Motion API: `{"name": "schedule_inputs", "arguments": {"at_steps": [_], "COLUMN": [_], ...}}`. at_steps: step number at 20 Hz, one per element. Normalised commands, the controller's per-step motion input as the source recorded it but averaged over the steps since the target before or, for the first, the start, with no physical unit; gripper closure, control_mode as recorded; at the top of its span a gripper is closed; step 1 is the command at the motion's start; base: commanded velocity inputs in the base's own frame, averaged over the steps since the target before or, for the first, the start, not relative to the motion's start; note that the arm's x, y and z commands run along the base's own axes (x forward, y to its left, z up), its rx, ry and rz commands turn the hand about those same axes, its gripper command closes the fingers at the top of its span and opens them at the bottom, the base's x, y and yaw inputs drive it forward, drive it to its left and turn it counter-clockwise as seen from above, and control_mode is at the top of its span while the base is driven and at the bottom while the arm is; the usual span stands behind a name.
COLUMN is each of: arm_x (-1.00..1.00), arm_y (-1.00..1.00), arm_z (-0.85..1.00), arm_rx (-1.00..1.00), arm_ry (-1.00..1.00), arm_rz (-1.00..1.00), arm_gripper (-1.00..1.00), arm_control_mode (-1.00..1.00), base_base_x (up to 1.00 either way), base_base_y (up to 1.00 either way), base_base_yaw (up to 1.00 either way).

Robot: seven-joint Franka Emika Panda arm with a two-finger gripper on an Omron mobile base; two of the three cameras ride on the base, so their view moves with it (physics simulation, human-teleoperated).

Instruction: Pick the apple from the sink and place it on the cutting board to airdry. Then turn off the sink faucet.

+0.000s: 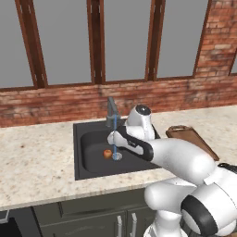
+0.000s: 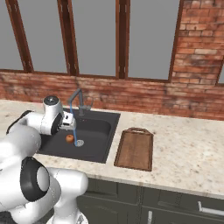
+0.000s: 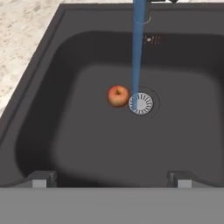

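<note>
Apple [image 3: 118, 96] lies on the floor of the sink [image 3: 65, 144], just left of the round silver drain [image 3: 141, 103] in the hand view and almost touching its rim, stem side up with a yellowish patch showing. The thin blue water stream [image 3: 138, 48] falls straight onto the drain, just beside the fruit. The sink faucet [image 2: 78, 99] stands at the basin's back edge, its spout angled down over the bowl. The gripper [image 3: 111, 178] hangs above the middle of the basin, well above the apple, its fingertips [image 3: 41, 178] spread wide with nothing between them. The cutting board [image 2: 135, 148] rests bare on the speckled counter [image 2: 183, 153] just right of the sink, loop handle toward the brick wall [image 2: 144, 96].
</note>
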Motion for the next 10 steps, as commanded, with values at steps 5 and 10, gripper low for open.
{"name": "schedule_inputs", "arguments": {"at_steps": [5, 10], "arm_x": [0.16, 0.14], "arm_y": [0.08, 0.11], "arm_z": [-0.30, -0.12], "arm_rx": [-0.01, -0.03], "arm_ry": [0.00, 0.00], "arm_rz": [0.05, 0.00], "arm_gripper": [-1.00, -1.00], "arm_control_mode": [-1.00, -1.00], "base_base_x": [0.00, 0.00], "base_base_y": [0.00, 0.00], "base_base_yaw": [0.00, 0.00]}}
